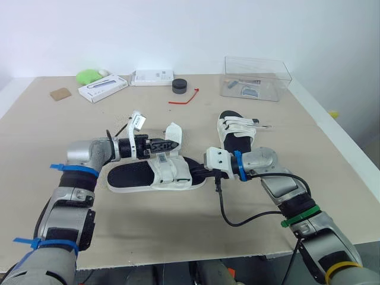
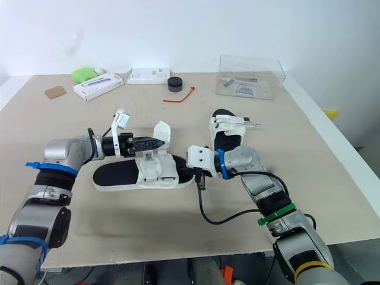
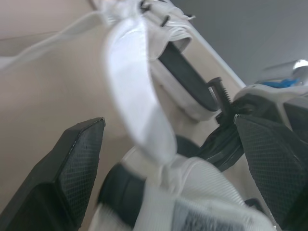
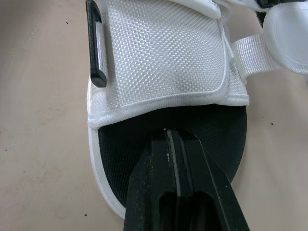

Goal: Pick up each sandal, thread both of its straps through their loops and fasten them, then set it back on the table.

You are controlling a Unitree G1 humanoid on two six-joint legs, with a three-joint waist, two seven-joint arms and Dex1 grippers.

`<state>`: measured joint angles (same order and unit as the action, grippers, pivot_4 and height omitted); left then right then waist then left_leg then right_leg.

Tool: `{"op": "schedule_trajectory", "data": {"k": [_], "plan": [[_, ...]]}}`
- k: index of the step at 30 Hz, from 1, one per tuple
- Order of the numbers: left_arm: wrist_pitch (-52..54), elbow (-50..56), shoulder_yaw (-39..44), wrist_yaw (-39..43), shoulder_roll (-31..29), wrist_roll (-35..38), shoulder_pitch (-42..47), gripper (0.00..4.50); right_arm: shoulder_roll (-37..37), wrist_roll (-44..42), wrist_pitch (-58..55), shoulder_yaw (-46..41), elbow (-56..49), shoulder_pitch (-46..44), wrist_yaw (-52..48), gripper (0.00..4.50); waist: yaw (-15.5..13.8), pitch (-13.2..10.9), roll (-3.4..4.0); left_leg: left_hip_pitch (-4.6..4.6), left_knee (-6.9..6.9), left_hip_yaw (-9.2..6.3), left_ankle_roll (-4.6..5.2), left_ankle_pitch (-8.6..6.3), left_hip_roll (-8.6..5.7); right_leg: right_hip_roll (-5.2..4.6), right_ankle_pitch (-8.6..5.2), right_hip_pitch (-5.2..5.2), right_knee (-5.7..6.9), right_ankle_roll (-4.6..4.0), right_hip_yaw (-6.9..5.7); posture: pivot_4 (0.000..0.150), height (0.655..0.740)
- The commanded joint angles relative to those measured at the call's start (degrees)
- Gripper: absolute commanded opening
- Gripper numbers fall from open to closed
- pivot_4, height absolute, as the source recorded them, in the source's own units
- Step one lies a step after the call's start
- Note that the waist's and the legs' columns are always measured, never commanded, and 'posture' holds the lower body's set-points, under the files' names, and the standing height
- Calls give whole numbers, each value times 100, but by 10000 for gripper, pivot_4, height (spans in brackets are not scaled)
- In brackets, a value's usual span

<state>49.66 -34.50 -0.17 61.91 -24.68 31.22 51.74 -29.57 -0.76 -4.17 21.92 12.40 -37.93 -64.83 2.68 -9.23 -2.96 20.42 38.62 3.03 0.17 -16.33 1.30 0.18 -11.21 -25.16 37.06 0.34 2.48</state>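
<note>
A white-strapped sandal with a black footbed (image 1: 155, 176) lies on its sole mid-table. One of its straps (image 1: 174, 133) stands up loose. My left gripper (image 1: 171, 144) is open around that strap (image 3: 137, 106); the fingers (image 3: 67, 173) stand wide on either side without clamping it. My right gripper (image 1: 199, 171) is shut, its tips (image 4: 177, 178) resting on the bare footbed at the sandal's right end. A black loop (image 4: 96, 53) sits on the side of the broad white upper. The second sandal (image 1: 236, 132) lies behind my right arm, a strap sticking out sideways.
At the back stand a clear plastic box (image 1: 256, 78), a black round puck (image 1: 180, 86), a red tie (image 1: 184, 98), two white boxes (image 1: 103, 88) (image 1: 152, 77), a green object (image 1: 89, 75) and a cork square (image 1: 60, 94). A black cable (image 1: 237, 221) loops from my right wrist.
</note>
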Motion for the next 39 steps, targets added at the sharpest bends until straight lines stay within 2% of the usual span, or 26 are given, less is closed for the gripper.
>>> {"op": "schedule_trajectory", "data": {"k": [1, 6, 13, 20, 26, 39], "plan": [[-293, -433, 133, 157, 195, -71, 493, 44373, -81, 313, -211, 131, 154, 187, 80, 0, -7, 0, 0, 0, 0, -1, 0, 0, 0, 0, 0, 0, 0, 0, -1, 1500, 7400], [-638, -1205, 269, 222, 391, -205, 1058, 44373, -127, 312, -251, 99, 65, 266, 132, 0, 1, 0, -1, 3, 0, -1, 0, 0, -4, 0, 0, -1, -1, 2, 1, 1500, 7400], [-1129, -1922, 301, 319, 519, -479, 1349, 44373, -151, 318, -310, 89, -57, 345, 197, 0, -2, 0, -1, 6, 0, -2, 0, 0, -5, 0, -1, -3, -1, 5, 1, 1500, 7400], [-1487, -2692, 1018, -181, 642, -330, 1848, 44373, -213, 331, -320, 82, -120, 379, 205, 0, -3, -2, -3, 18, 0, -3, 0, 0, -8, -3, -1, -10, -3, 10, 0, 1500, 7400], [-1619, -2824, 1231, -232, 771, -449, 1991, 44373, -209, 333, -320, 93, -134, 386, 225, 0, -3, -2, -3, 18, 0, -3, 0, 0, -11, -8, 0, -9, -3, 15, 0, 1500, 7400], [-2007, -2893, 990, -252, 924, -1027, 1866, 44373, -226, 331, -327, 96, -123, 365, 217, 0, -2, -2, -3, 18, 0, -2, 0, 0, -13, -9, 0, -10, -3, 17, 2, 1500, 7400]]}}
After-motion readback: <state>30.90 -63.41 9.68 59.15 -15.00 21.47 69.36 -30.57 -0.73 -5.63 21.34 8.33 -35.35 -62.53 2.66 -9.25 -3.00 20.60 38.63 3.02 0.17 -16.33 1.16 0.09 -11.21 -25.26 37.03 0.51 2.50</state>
